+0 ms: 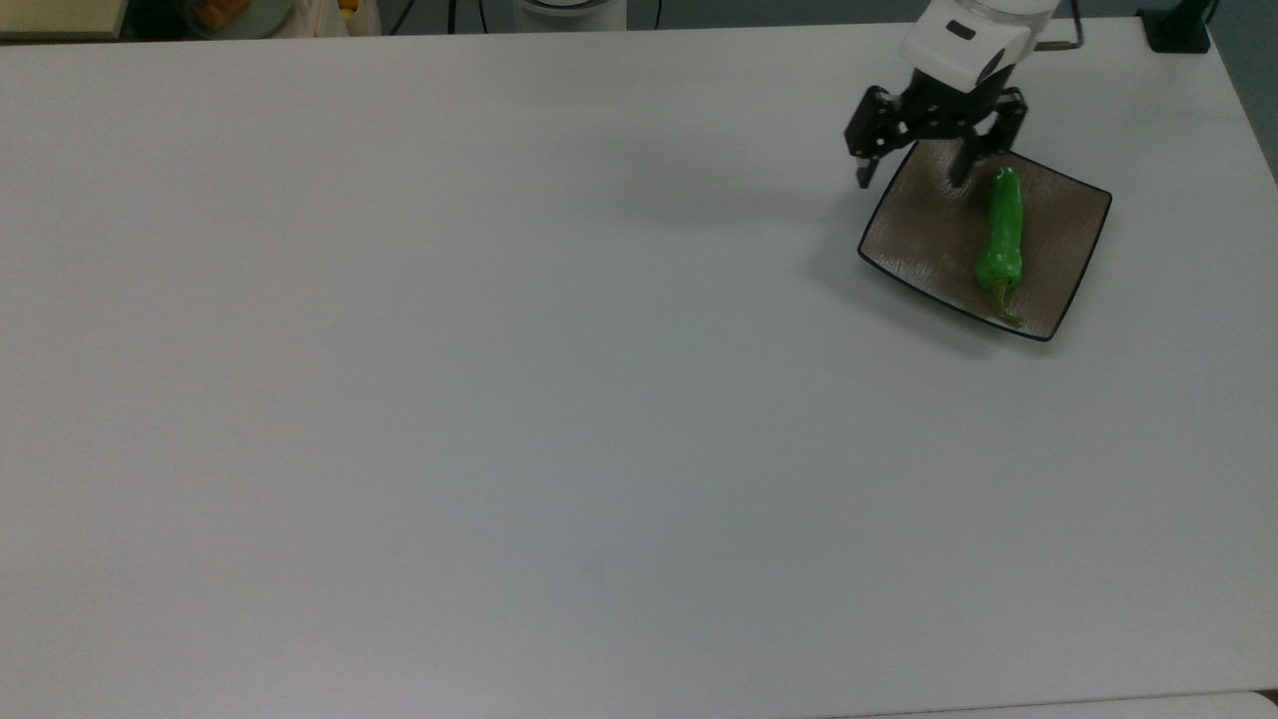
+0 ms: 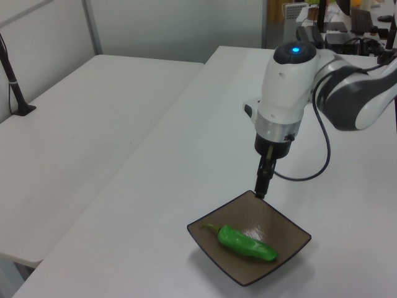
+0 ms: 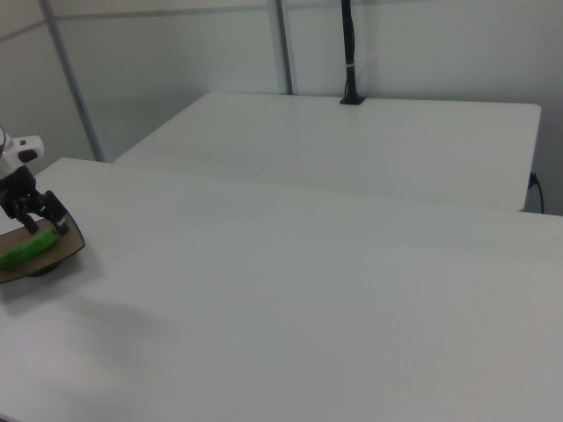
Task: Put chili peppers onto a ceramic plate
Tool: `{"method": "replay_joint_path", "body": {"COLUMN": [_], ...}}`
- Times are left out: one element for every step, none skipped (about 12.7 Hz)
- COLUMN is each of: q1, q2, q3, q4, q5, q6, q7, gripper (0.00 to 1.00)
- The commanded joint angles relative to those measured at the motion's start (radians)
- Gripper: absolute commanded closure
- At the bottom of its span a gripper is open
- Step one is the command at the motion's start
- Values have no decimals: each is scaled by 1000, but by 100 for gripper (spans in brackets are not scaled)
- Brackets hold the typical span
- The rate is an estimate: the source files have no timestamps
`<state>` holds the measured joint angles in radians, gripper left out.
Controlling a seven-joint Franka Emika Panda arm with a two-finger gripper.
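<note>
The green chili pepper (image 1: 1000, 232) lies flat on the square brownish-grey ceramic plate (image 1: 929, 235), its stem pointing at the plate's near edge in the top view. My gripper (image 1: 911, 180) is open and holds nothing. It hangs above the plate's far-left corner in the top view, apart from the pepper. In the left view the gripper (image 2: 263, 189) hovers over the plate's (image 2: 288, 233) far corner, with the pepper (image 2: 245, 242) lying in front of it. In the right view the gripper (image 3: 40, 220) stands just above the pepper (image 3: 26, 249) and plate (image 3: 69, 239) at the far left.
The plate sits near the top-right corner of a wide white table (image 1: 499, 399). A second white table (image 2: 74, 143) stands right against the first, with a black pole (image 3: 349, 53) on it. Clutter (image 1: 220, 12) lies past the table's far-left edge in the top view.
</note>
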<state>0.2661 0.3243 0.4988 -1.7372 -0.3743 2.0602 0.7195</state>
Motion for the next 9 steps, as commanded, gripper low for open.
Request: {"method": "replay_joint_path", "body": {"q1": [-13, -13, -13, -13, -11, -11, -11, -11, -10], "q2": [-66, -91, -109, -137, -157, -180, -198, -208, -212], "q3": [-52, -90, -121, -176, -209, -256, -311, -357, -380], "q4": [-15, -15, -15, -13, -13, -13, -13, -12, 5], "q5": [31, 69, 101, 139, 158, 184, 202, 233, 248], "q6": [-164, -196, -221, -268, -282, -281, -275, -272, -279], "q7": [-223, -305, -375, -467, -504, -521, -525, -538, -564], "gripper": [0, 0, 0, 0, 0, 0, 0, 0, 0]}}
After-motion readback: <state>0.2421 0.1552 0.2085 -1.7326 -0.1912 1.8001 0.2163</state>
